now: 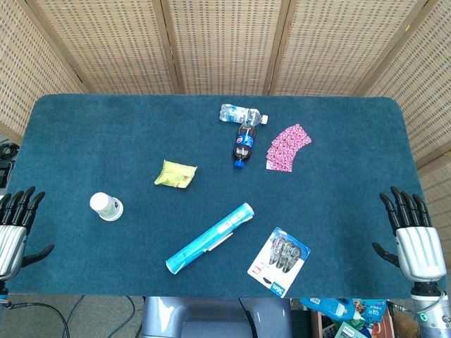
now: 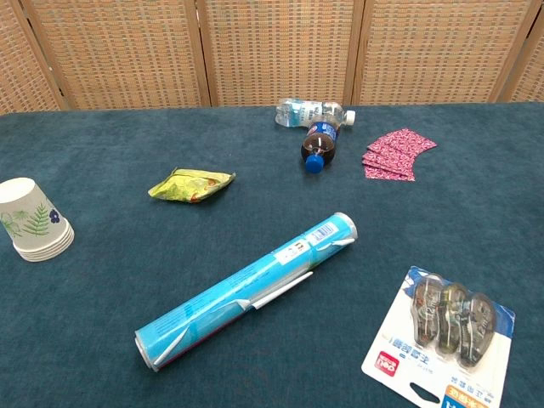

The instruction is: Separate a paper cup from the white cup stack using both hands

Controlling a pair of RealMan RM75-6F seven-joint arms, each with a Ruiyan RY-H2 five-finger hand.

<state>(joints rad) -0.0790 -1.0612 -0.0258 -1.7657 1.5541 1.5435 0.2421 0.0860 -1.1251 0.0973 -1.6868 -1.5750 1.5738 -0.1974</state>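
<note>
Since the cup stack stands upside down on the left part of the blue table, well apart from both of our hands, we judge the main risk to be knocking it over on the approach: the cups look light, and a finger brushing the side could tip or roll them toward the near edge. We also see a chance of lifting several nested cups at once if our grip lands too low on the rims, or of crushing the thin paper if we squeeze hard. Our right hand has the longer reach, and it must cross over the long blue tube and the packet of tape rollers, which a low arm could sweep aside. For now our left hand rests at the left edge of the table, fingers spread and pointing away, holding nothing. Our right hand sits likewise at the right edge, fingers apart and empty.
</note>
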